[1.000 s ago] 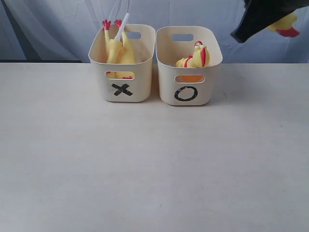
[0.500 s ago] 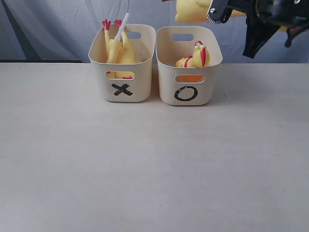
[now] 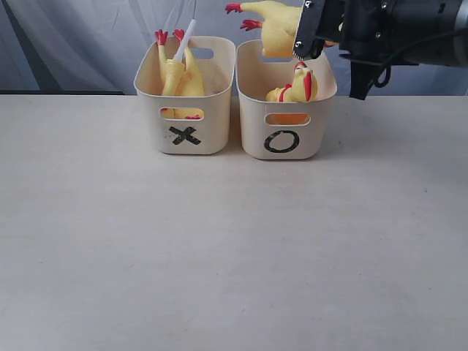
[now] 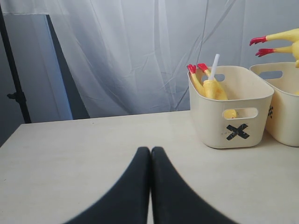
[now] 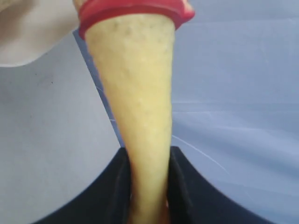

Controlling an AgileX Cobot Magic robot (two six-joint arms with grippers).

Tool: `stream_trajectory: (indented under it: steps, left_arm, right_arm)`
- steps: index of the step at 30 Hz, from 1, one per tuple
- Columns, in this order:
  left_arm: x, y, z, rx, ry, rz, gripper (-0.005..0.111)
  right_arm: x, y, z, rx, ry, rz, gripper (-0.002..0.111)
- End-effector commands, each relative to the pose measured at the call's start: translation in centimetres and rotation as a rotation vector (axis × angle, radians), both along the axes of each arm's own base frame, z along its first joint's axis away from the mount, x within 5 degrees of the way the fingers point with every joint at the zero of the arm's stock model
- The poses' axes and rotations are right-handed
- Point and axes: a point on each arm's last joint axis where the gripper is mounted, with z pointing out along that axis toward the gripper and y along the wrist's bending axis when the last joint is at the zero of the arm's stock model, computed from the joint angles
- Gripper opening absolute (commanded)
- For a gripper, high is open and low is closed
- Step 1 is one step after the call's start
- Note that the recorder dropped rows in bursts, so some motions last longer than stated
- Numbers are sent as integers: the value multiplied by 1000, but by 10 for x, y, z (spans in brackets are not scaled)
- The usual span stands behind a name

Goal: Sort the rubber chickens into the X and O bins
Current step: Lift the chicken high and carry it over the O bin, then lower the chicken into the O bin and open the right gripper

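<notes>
Gripping a chicken (image 3: 274, 25) tight, my right hand (image 3: 308, 36) hangs over the O bin (image 3: 252, 124); those legs could catch its rim.

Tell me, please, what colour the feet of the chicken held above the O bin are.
Red; the held chicken's feet show best in the left wrist view.

You can read only two signs, both rough marks on the front walls of the cream bins: a black X (image 3: 185, 135) on the left bin (image 3: 216, 110) and a black O (image 3: 281, 141) on the right bin (image 3: 252, 110), as the exterior view shows them. In the left wrist view you see the same X again. A small dark mark (image 4: 270, 111) on the right bin's side is too small to read.
</notes>
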Motion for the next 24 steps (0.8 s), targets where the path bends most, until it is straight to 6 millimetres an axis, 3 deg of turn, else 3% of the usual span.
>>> stream_trajectory:
  steps: [1, 16, 24]
  left_arm:
    - [0, 0, -2, -11, 2, -3, 0]
    - [0, 0, -2, -11, 2, -3, 0]
    - [0, 0, -2, -11, 2, -3, 0]
  right_arm:
    - [6, 2, -3, -73, -24, -4, -1]
    - [19, 7, -29, -226, -14, 20, -1]
    - [23, 6, -22, -173, -107, -33, -1]
